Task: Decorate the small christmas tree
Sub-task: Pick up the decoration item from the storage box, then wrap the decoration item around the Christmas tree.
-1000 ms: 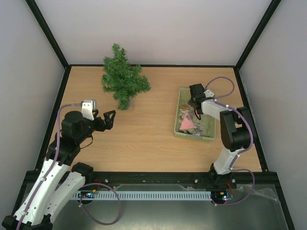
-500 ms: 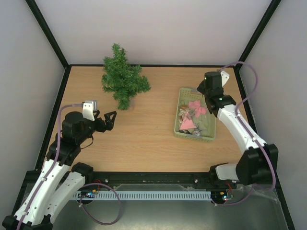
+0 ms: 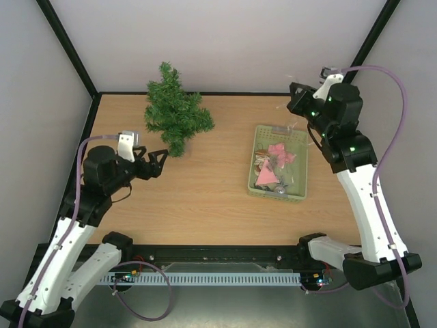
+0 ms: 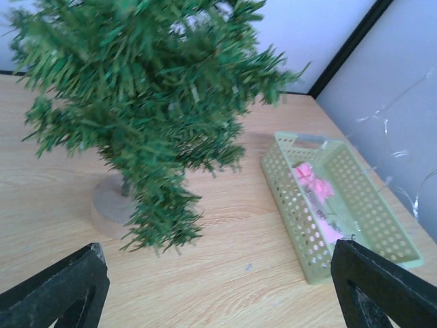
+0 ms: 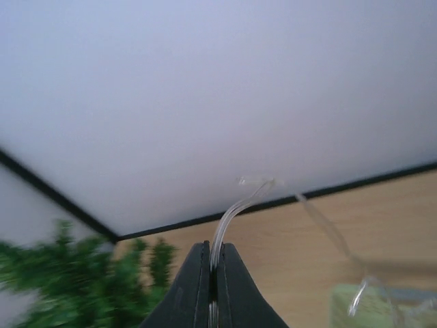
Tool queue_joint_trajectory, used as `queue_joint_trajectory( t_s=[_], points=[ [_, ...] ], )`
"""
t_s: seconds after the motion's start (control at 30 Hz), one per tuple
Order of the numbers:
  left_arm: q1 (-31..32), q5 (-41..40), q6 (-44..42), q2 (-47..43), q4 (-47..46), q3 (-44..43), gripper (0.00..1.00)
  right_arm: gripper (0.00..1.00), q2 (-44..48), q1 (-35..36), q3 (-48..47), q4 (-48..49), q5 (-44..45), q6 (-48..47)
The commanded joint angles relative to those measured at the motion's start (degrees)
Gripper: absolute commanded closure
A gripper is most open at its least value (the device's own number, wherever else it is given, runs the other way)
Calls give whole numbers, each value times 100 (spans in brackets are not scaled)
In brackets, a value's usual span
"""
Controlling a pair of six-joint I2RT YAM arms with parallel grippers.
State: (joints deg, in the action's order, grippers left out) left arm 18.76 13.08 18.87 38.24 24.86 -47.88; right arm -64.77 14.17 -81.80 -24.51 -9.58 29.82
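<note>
The small christmas tree [image 3: 174, 113] stands at the far left of the table [image 3: 205, 191], close to the back wall. It is a bushy cone of dark green needle branches with a plastic look, and the lower boughs stick out unevenly. In the left wrist view its short stem rises from a flat round wooden disc [image 4: 108, 202]. The table top is pale wood with a fine grain.

Well to the right lies a pale green basket [image 3: 276, 197], rectangular, with walls punched full of small holes. Pink ornaments [image 3: 276, 152] lie inside it.

The left fingers [image 3: 158, 164] are spread wide and empty, just in front of the tree. The right fingers [image 5: 213, 287] are raised beyond the basket's far end, pressed together on a thin clear strand [image 5: 235, 205] that curls up from them.
</note>
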Motion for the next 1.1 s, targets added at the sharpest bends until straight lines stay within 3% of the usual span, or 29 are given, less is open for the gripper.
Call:
queue_joint_trajectory(
  t_s=[0.0,0.23,0.5,0.6,0.83,1.07],
  points=[
    [31,518,-222,256,44,-534,10,98,-141,286,-825,-172,-1209,-245],
    [35,1145,-254,465,-292,-960,14,98,-583,911,-2343,89,-2895,22],
    [31,2796,-28,766,-1184,-1192,18,98,-772,1277,-2389,1190,-4405,1028],
    [40,3165,397,797,-1776,-1070,20,98,-879,1634,-2318,1356,-4537,1105],
    [215,3139,916,900,-2766,-646,25,98,-1004,2230,-1966,1693,-4563,1151],
    [1116,2592,798,1401,-3307,-451,26,98,-933,2278,-1500,2030,-4539,1254]
  ],
)
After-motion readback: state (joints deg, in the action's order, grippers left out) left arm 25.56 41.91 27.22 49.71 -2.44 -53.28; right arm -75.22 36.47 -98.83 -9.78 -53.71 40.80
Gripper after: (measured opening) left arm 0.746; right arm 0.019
